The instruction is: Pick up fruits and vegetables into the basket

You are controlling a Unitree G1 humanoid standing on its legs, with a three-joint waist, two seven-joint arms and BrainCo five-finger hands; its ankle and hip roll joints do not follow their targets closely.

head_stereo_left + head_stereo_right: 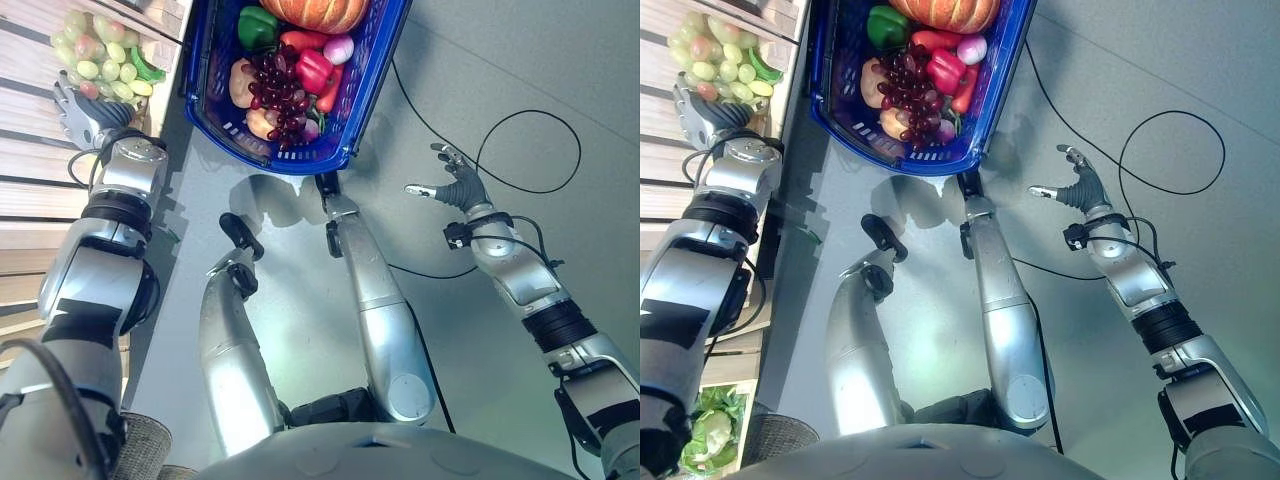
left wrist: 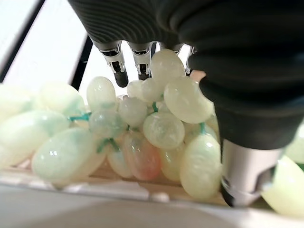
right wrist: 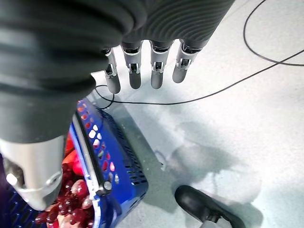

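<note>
Nearest to us, our right hand (image 1: pixel 455 185) hangs over the grey floor (image 1: pixel 520 60) off to the right, well apart from everything else. Its fingers (image 3: pixel 156 76) are straight and spread, the thumb held apart, and nothing lies between them.

On the left, our left hand (image 1: pixel 85 115) reaches onto the slatted wooden shelf (image 1: pixel 30 160) and sits at the near side of a bunch of green grapes (image 1: pixel 95 55). In the left wrist view the fingers (image 2: pixel 116 66) extend over the top of the bunch (image 2: pixel 152 128) while the thumb (image 2: pixel 242 175) comes down on its other side, so the pale grapes lie between them. The fingertips look close to or touching the upper grapes, but we cannot tell whether the grip is firm; the bunch rests on the shelf. A few grapes in the cluster have a pinkish tint. Just beside the bunch, towards the shelf's right edge, lies a small green vegetable (image 1: pixel 148 70) that we cannot identify.

Farther out, a blue basket (image 1: pixel 365 100) stands on the floor between the shelf and the right hand. It holds a bunch of dark red grapes (image 1: pixel 280 95), a red pepper (image 1: pixel 313 70), a green pepper (image 1: pixel 257 27), a potato (image 1: pixel 242 82), a small red onion (image 1: pixel 339 49) and, at the far end, an orange pumpkin (image 1: pixel 315 12).
</note>
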